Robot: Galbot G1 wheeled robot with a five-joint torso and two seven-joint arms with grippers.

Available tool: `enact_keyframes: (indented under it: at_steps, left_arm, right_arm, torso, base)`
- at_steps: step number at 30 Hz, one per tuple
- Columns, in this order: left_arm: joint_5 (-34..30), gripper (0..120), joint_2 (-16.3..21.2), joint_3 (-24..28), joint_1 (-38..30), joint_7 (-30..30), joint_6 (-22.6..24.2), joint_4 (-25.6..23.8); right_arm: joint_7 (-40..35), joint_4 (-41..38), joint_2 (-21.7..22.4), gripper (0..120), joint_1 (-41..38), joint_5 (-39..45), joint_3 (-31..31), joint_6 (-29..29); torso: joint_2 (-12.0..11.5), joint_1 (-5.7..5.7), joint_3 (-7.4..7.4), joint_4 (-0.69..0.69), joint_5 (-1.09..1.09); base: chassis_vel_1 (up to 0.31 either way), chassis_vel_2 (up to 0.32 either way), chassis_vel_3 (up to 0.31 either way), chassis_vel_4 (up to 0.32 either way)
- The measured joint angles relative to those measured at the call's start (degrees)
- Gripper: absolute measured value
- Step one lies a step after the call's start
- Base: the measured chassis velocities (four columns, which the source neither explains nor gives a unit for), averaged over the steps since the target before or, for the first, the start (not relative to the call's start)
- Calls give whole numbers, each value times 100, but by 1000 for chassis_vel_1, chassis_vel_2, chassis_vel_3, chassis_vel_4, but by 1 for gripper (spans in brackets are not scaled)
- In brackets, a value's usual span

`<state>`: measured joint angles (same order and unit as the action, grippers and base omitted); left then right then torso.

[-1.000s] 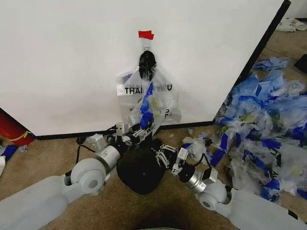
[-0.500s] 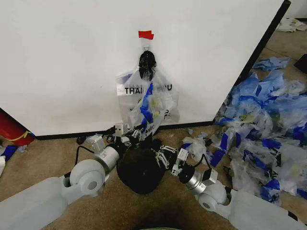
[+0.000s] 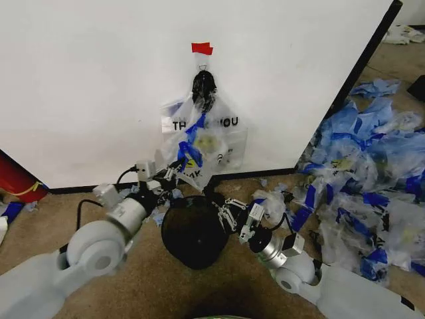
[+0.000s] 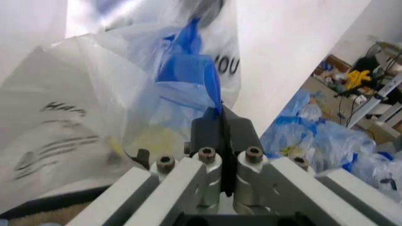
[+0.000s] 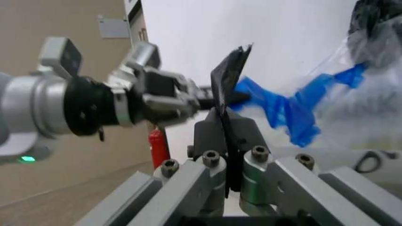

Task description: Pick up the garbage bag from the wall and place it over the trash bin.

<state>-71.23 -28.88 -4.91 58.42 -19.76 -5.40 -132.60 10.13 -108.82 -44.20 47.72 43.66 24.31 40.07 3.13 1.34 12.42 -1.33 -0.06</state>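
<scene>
Hanging from the wall (image 3: 99, 86), the garbage bag (image 3: 206, 143) is being pinched by the left hand (image 3: 174, 174); the right hand (image 3: 218, 214), clamped on a thin piece of black plastic, is sitting below.

left gripper (image 3: 174, 174) sits at the lower edge of the garbage bag (image 3: 206, 143), touching it; the bag hangs above and beyond this gripper, against the wall (image 3: 99, 80), from a hook (image 3: 202, 83) straight above it. trash bin (image 3: 194, 227) stands on the floor just below and to the right of the left gripper, in front of the wall. right gripper (image 3: 214, 207) is at the bin's far right rim, right of and nearer than the left gripper. pile of bags (image 3: 372, 179) lies well to the right of the right gripper.
</scene>
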Motion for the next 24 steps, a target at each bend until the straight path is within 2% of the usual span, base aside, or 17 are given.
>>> enact_keyframes:
  at_steps: [4,5,8,9,13,20,24]
  left_arm:
    - [181,0,-35,-207,237,-35,-64,-186]
    - [250,0,-84,-256,273,-57,-84,-240]
    - [420,0,-337,-402,290,-120,-121,-338]
    - [470,0,-433,-480,314,-135,-129,-353]
    - [541,0,-629,-614,392,-152,-134,-362]
    - [701,0,-771,-736,604,-145,-154,-357]
    - [745,0,-800,-754,641,-130,-162,-328]
  right_arm:
    - [1,-47,35,0,153,-34,-109,2]
    - [4,-77,57,0,261,-58,-186,7]
    - [8,-153,139,0,532,-131,-371,45]
    - [10,-164,161,0,582,-151,-408,59]
    - [13,-201,236,0,672,-187,-481,80]
    - [-9,-216,318,0,725,-344,-693,83]
    - [-184,-427,553,15,684,-384,-1137,-136]
  torso:
    - [0,0,0,-2,-1]
    - [0,0,0,0,-1]
    - [0,0,0,-5,-2]
    - [0,0,0,-4,2]
    - [0,0,0,-2,-4]
    - [0,0,0,-1,1]
    - [0,0,0,-2,1]
  base:
    - [0,0,0,0]
    - [0,0,0,0]
    - [0,0,0,0]
    - [0,0,0,0]
    - [0,0,0,0]
    - [0,0,0,0]
    - [0,0,0,0]
